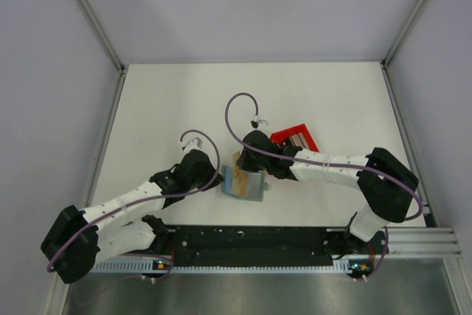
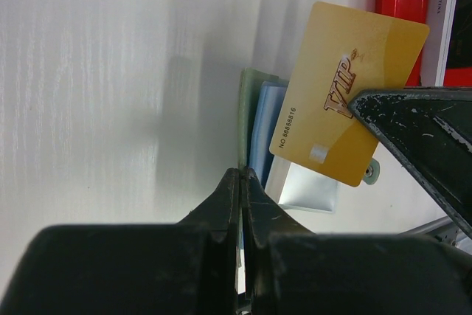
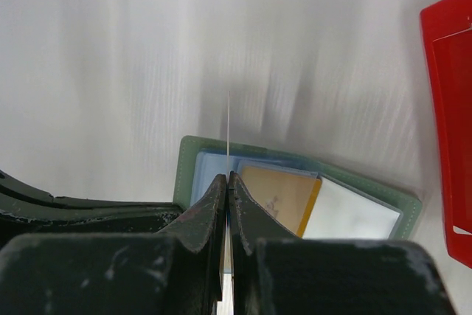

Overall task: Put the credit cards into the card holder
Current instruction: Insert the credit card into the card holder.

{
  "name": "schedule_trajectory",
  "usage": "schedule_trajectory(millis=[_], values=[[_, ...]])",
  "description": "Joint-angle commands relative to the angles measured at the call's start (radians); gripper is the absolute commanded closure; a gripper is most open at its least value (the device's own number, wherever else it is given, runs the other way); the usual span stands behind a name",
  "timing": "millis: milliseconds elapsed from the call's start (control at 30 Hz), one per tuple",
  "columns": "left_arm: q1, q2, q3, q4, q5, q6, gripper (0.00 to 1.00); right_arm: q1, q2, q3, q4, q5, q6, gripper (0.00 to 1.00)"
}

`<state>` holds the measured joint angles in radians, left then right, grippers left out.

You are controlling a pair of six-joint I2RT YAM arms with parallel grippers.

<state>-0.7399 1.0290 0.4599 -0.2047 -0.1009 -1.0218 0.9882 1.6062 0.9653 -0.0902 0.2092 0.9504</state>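
Note:
The card holder (image 1: 252,189) lies open on the table, grey-green outside, pale blue inside (image 3: 192,160). A tan card (image 3: 276,198) sits in one of its pockets. My right gripper (image 3: 228,176) is shut on a gold VIP card (image 2: 346,86), which appears edge-on as a thin line (image 3: 228,119) above the holder's left pocket. My left gripper (image 2: 242,173) is shut on the left edge of the card holder (image 2: 254,108). In the top view both grippers meet over the holder, left (image 1: 219,180) and right (image 1: 249,163).
A red plastic bin (image 1: 295,138) stands just right of the holder and holds a whitish card (image 2: 442,27). It also shows at the right edge of the right wrist view (image 3: 450,116). White walls enclose the table on three sides.

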Motion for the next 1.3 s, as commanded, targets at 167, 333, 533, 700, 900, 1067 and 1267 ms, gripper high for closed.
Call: schedule_trajectory(millis=[167,333,533,700,900,1067,1267], values=[[0.004,-0.017,-0.007,0.025,-0.003,0.006,1.0,0.021,-0.037,0.053,-0.083,0.052,-0.044,1.0],[0.004,-0.017,-0.007,0.027,-0.005,0.008,1.0,0.021,-0.058,0.046,-0.106,0.068,-0.05,1.0],[0.004,-0.015,-0.006,0.03,0.003,0.008,1.0,0.02,-0.075,0.079,-0.108,0.061,-0.055,1.0],[0.004,-0.017,-0.007,0.033,0.009,0.006,1.0,0.021,-0.055,0.13,-0.109,0.059,-0.061,1.0],[0.004,-0.02,-0.009,0.041,0.01,0.005,1.0,0.033,-0.005,0.164,-0.118,0.055,-0.059,1.0],[0.004,-0.021,-0.012,0.042,0.009,0.003,1.0,0.044,0.018,0.177,-0.144,0.07,-0.059,1.0],[0.002,-0.023,-0.013,0.045,0.01,0.005,1.0,0.058,0.029,0.182,-0.169,0.101,-0.052,1.0]])
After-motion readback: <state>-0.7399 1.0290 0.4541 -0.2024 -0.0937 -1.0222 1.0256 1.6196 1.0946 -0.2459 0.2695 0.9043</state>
